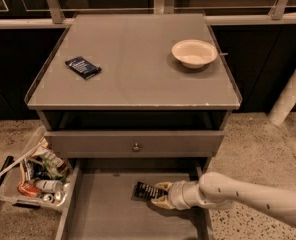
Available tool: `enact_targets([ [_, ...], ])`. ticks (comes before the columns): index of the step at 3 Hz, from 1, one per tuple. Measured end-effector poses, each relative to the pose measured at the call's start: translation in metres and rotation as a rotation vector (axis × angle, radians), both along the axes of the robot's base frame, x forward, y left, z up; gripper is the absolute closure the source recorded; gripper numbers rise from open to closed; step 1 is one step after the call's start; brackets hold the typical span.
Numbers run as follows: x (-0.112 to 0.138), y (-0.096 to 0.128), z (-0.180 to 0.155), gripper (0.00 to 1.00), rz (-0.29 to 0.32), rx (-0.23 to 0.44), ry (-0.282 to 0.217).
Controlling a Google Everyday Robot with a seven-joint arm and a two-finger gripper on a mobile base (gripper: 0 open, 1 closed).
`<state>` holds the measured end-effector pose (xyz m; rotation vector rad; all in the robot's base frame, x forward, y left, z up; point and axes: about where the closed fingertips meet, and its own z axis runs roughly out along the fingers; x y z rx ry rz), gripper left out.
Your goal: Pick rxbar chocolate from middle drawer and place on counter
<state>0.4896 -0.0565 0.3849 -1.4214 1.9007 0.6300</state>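
Observation:
The rxbar chocolate [147, 190], a small black bar with pale lettering, lies on the grey floor of the open middle drawer [108, 209] at the bottom of the view. My gripper [157, 195] reaches in from the right on a white arm, its fingers at the bar's right end and closed around it. The counter [133, 59] is the large grey cabinet top above.
A dark blue packet [82, 67] lies on the counter's left side and a white bowl [194, 53] on its right. A grey drawer front with a round knob [136, 147] sits above the open drawer. A clear bin of clutter [33, 174] stands on the floor at the left.

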Motion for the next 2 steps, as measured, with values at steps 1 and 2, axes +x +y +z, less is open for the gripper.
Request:
enact_targets([
  [1,-0.008,-0.001,0.045,1.0,0.062,0.034,-0.058],
  [2,-0.013,-0.009,0.088,1.0,0.109,0.056,-0.105],
])
